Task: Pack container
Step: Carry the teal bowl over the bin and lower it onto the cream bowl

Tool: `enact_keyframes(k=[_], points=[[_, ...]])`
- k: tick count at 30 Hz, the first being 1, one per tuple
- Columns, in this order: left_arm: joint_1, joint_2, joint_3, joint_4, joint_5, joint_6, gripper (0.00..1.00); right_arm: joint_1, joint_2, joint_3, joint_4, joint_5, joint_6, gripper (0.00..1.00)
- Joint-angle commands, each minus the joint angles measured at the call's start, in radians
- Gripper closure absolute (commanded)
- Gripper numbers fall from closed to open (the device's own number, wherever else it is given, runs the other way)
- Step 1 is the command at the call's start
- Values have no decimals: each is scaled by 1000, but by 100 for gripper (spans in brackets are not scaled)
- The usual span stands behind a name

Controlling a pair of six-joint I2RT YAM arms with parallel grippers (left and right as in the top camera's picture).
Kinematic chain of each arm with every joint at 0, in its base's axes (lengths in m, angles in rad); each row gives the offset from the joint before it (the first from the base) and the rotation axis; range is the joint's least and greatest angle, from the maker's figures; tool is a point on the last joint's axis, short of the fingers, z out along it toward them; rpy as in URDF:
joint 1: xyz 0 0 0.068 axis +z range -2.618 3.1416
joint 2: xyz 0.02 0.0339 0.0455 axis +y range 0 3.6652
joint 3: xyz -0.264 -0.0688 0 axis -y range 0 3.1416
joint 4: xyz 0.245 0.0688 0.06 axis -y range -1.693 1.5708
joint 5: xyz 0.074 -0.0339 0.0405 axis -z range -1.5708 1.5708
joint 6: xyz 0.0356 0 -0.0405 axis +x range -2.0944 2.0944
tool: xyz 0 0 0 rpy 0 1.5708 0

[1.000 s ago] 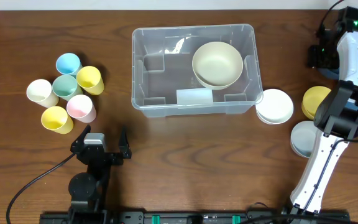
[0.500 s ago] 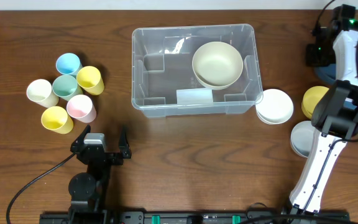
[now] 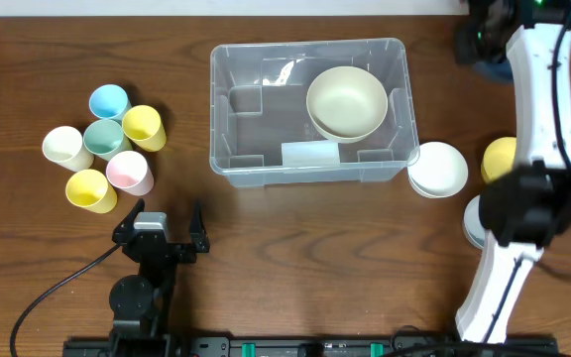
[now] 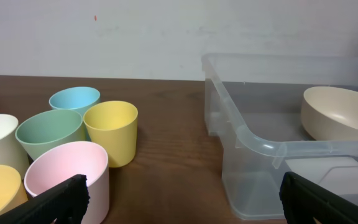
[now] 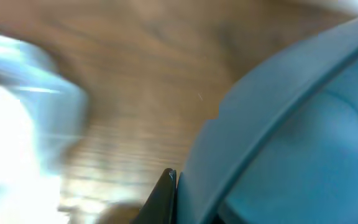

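Okay, right claw [image 3: 479, 35] closed, looks clamped on blue bowl [image 5: 303, 124] rim; left claw [image 3: 163, 222] wide open, empty. Container [image 3: 305, 44] sits left of right claw, ahead-right of left claw. Cream bowl [image 3: 346, 102] inside. Probably light, stiff, slick plastic; grab by rim, not walls.

Clear container [image 3: 256, 129]; cream bowl [image 3: 346, 102]; blue bowl [image 5: 303, 137]; brown table [image 3: 315, 258].

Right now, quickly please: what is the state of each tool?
Left tool: open, holding nothing.
Right tool: closed on the rim of a blue bowl.
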Motion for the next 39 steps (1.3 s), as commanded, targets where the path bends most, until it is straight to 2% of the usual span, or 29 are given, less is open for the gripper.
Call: enact_keyframes(k=[1, 7, 15, 30, 39], points=[[4, -6, -17, -36, 0, -12, 2, 90, -140, 13, -12, -10, 16, 99], [4, -6, -17, -36, -1, -12, 2, 296, -193, 13, -37, -5, 16, 99], [4, -6, -17, -36, 0, -12, 2, 476, -84, 11, -117, 36, 35, 99], [4, -6, -17, -36, 0, -12, 2, 494, 154, 11, -126, 43, 38, 99], [4, -6, -17, -36, 0, -12, 2, 495, 213, 11, -127, 43, 47, 99]])
